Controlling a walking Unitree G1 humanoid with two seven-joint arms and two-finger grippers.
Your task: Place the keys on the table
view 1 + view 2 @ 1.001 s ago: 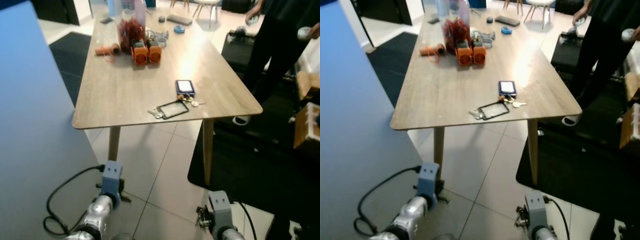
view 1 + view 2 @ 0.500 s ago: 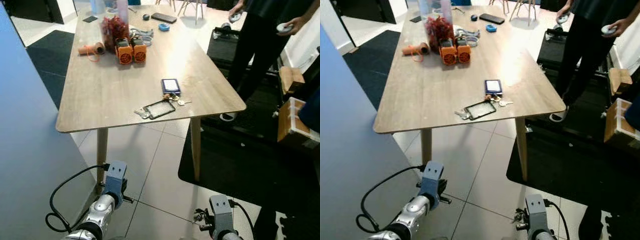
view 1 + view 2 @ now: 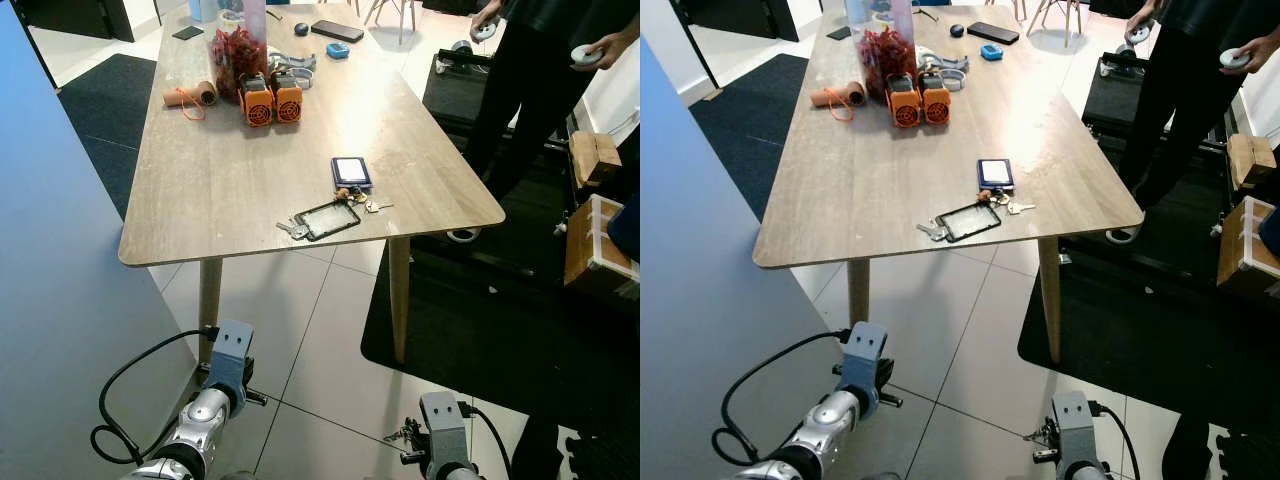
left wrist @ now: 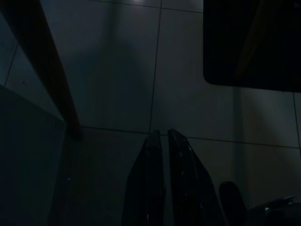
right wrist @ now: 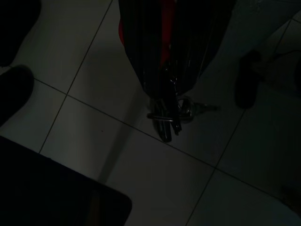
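Low down, at the bottom right of the head views: right gripper (image 5: 167,127), hanging above the tiled floor (image 3: 320,340), fingers pinched tight on a bunch of keys (image 5: 181,110). Keys dangling at the fingertips, ring and one blade catching light in the dark right wrist view, and just visible as a small metal glint beside the wrist at lower centre-right (image 3: 405,437). Well below and in front of the wooden table (image 3: 230,160), not yet over it.

Left gripper (image 4: 161,136) idle at the bottom left, fingers pressed together with nothing between them, pointing at floor tiles beside a table leg (image 4: 51,75).

Near the table's front edge, centre of frame: a second set of keys with a black-framed tag (image 3: 327,219) and a small dark device with a pale screen (image 3: 351,171) just behind it. Farther back, upper left of centre: two orange blocks (image 3: 271,102), a jar of red stuff (image 3: 232,50), an orange roll (image 3: 190,96). Upper right: a person in dark clothes (image 3: 530,70) standing on a black mat (image 3: 500,330), something small in each hand. Along the left edge, a blue-grey panel (image 3: 60,280).
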